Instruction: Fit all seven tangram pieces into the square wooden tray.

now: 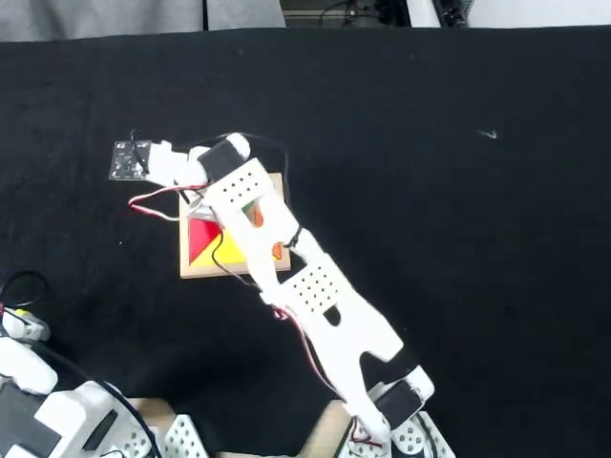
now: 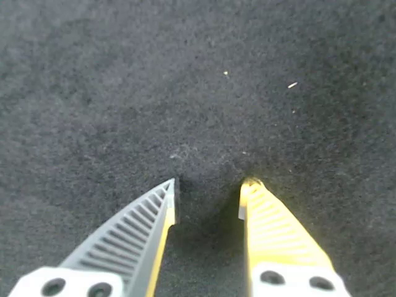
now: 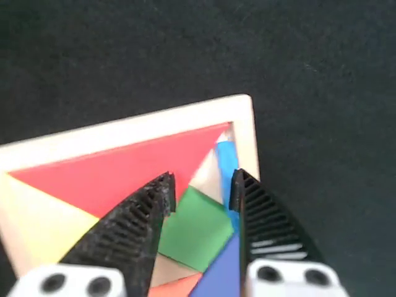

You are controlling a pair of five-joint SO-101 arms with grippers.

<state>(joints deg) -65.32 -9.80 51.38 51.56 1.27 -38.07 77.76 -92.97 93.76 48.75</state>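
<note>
My right gripper (image 3: 201,185) hangs, jaws parted and empty, over the square wooden tray (image 3: 124,133). The green square (image 3: 195,230) lies between my fingertips, and a light blue piece (image 3: 226,159) just ahead runs lengthwise along the tray wall. My left gripper (image 2: 207,192), also parted and empty, sits over black cloth (image 2: 185,74) well apart from the tray, so the right is nearer.

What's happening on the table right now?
Right gripper open over tray, above green piece. Left gripper open over black cloth. Nothing in the way.
</note>
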